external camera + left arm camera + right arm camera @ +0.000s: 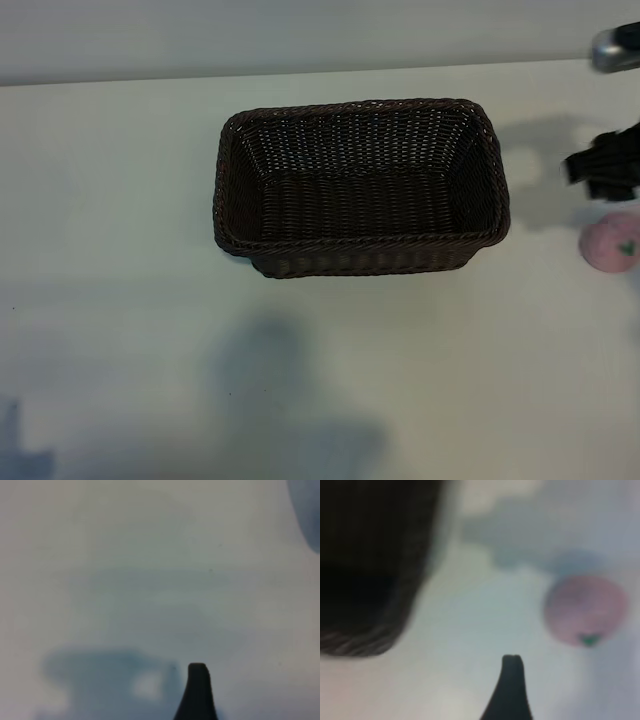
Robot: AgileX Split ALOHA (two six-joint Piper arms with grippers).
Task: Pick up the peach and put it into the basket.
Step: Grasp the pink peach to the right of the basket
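The peach point(611, 241), a small pale pink ball with a green leaf mark, lies on the white table at the far right, apart from the basket. The dark brown wicker basket point(360, 243) stands in the middle of the table with nothing in it. My right gripper point(606, 168) hovers just behind the peach at the right edge, open and holding nothing. In the right wrist view, one dark fingertip point(512, 666) shows over bare table, with the peach point(585, 609) to one side and the basket point(367, 580) to the other. My left gripper shows only one fingertip point(198, 676) over bare table.
A grey metal part point(614, 48) of the right arm sits at the top right corner. The table's far edge point(300, 76) runs behind the basket. Soft shadows point(285, 400) fall on the white table in front of the basket.
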